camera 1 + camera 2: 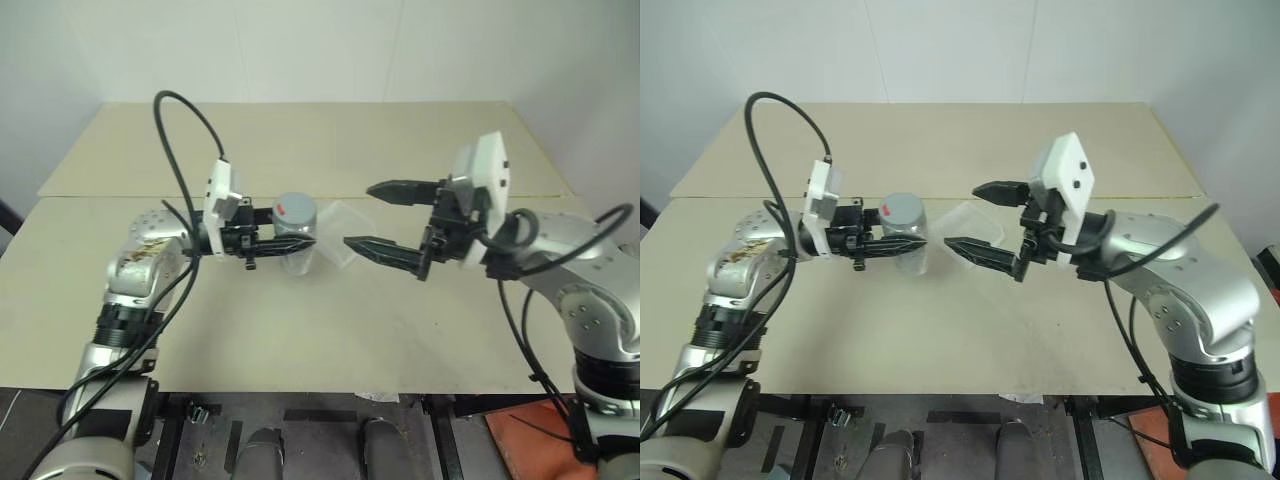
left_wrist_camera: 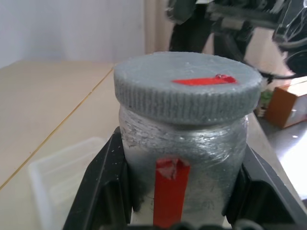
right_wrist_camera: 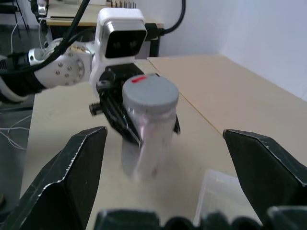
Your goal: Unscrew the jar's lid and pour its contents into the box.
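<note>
Centre of frame: my left gripper (image 1: 268, 243) clamps the jar (image 1: 296, 250) above the surface, lid (image 1: 294, 211) on; my right gripper (image 1: 392, 222), wide open, may knock it askew near the box (image 1: 344, 232).

Open gap between jar (image 1: 296, 236) and right gripper (image 1: 384, 222), fingers spread wide. Left gripper (image 1: 283, 240) blocks jar's sides. Lid (image 1: 294, 212) top free. Box (image 1: 343, 233) sits on table (image 1: 300, 330) under gap. Table front bare.
</note>
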You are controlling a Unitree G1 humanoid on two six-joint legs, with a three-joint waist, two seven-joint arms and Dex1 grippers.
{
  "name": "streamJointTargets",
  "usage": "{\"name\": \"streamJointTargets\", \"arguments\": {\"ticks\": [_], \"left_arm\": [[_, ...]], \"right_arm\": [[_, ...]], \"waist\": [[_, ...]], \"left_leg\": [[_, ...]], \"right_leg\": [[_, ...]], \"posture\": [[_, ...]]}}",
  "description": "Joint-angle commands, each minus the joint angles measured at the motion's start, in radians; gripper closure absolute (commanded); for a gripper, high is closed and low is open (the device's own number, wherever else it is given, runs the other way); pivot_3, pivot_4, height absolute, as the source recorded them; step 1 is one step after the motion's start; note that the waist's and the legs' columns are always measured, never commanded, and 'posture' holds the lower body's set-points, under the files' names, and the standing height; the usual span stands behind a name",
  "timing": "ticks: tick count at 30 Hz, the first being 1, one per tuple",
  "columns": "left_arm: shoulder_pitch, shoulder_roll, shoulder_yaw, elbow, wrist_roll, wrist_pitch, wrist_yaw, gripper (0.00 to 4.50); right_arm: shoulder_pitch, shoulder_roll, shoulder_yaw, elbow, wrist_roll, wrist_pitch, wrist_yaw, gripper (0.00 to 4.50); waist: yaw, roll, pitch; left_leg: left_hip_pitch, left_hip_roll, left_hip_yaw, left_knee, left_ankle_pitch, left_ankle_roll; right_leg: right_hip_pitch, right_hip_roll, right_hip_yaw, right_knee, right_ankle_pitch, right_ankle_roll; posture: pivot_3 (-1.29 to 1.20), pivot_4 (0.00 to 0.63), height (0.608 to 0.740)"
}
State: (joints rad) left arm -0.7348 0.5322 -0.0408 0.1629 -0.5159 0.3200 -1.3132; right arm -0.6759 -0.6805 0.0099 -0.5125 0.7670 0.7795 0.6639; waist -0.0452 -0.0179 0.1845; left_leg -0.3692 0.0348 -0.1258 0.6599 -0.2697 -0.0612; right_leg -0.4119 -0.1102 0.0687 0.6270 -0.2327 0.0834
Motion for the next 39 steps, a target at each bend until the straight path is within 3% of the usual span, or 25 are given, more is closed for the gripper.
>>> {"name": "streamJointTargets", "arguments": {"ticks": [1, 18, 21, 23, 25, 32, 37, 39], "left_arm": [[-0.028, -0.023, -0.002, -0.009, -0.002, -0.032, -0.017, 2.54], [-0.053, -0.079, -0.009, 0.007, 0.01, -0.056, -0.024, 2.54], [-0.049, -0.077, -0.013, 0.011, 0.015, -0.059, -0.027, 2.54], [-0.049, -0.079, -0.015, 0.011, 0.017, -0.06, -0.028, 2.54], [-0.049, -0.081, -0.015, 0.011, 0.016, -0.059, -0.027, 2.54], [-0.038, -0.076, -0.015, 0.0, 0.015, -0.06, -0.032, 2.54], [-0.035, -0.056, -0.023, -0.008, 0.0, -0.061, -0.099, 2.54], [-0.035, -0.044, -0.024, -0.032, -0.038, -0.034, -0.155, 2.54]], "right_arm": [[-0.054, 0.04, 0.027, 0.006, -0.023, 0.013, -0.037, 0.0], [-0.1, 0.143, 0.093, 0.049, -0.099, 0.022, -0.048, 0.0], [-0.104, 0.152, 0.087, 0.05, -0.1, 0.019, -0.048, 0.58], [-0.107, 0.154, 0.079, 0.053, -0.098, 0.014, -0.041, 1.3], [-0.109, 0.156, 0.075, 0.055, -0.097, 0.011, -0.035, 1.73], [-0.107, 0.171, 0.07, 0.068, -0.094, -0.008, -0.01, 1.73], [-0.126, 0.166, 0.077, 0.137, -0.068, -0.081, 0.18, 1.73], [-0.155, 0.167, 0.097, 0.22, -0.063, -0.142, 0.343, 1.73]], "waist": [[-0.002, 0.0, 0.0], [-0.004, 0.0, 0.0], [-0.003, 0.0, 0.0], [-0.003, 0.0, 0.0], [-0.003, 0.0, 0.0], [-0.004, 0.0, 0.0], [-0.005, 0.0, 0.0], [-0.006, 0.0, 0.0]], "left_leg": [[0.0, 0.0, 0.0, 0.0, 0.0, 0.0], [-0.001, 0.0, 0.0, 0.0, 0.0, 0.0], [-0.001, 0.0, 0.0, 0.0, 0.0, 0.0], [-0.001, 0.0, 0.0, 0.0, 0.0, 0.0], [-0.001, 0.0, 0.0, 0.0, 0.0, 0.0], [-0.001, 0.0, 0.0, 0.0, 0.0, 0.0], [-0.001, 0.0, 0.0, 0.0, 0.0, 0.0], [-0.001, 0.0, 0.0, 0.0, 0.0, 0.0]], "right_leg": [[0.0, 0.0, 0.0, 0.0, 0.0, 0.0], [-0.002, 0.0, 0.0, 0.001, 0.0, 0.0], [-0.002, 0.0, 0.0, 0.001, 0.0, 0.0], [-0.002, 0.0, 0.0, 0.001, 0.0, 0.0], [-0.002, 0.0, 0.0, 0.001, 0.0, 0.0], [-0.002, 0.0, 0.0, 0.001, 0.0, 0.0], [-0.002, 0.0, 0.0, 0.001, 0.0, 0.0], [-0.002, 0.0, 0.0, 0.001, 0.0, 0.0]], "posture": [[0.0, 0.15, 0.74], [0.0, 0.15, 0.74], [0.0, 0.15, 0.74], [0.0, 0.15, 0.74], [0.0, 0.15, 0.74], [0.0, 0.15, 0.74], [0.0, 0.15, 0.74], [0.0, 0.15, 0.74]]}}
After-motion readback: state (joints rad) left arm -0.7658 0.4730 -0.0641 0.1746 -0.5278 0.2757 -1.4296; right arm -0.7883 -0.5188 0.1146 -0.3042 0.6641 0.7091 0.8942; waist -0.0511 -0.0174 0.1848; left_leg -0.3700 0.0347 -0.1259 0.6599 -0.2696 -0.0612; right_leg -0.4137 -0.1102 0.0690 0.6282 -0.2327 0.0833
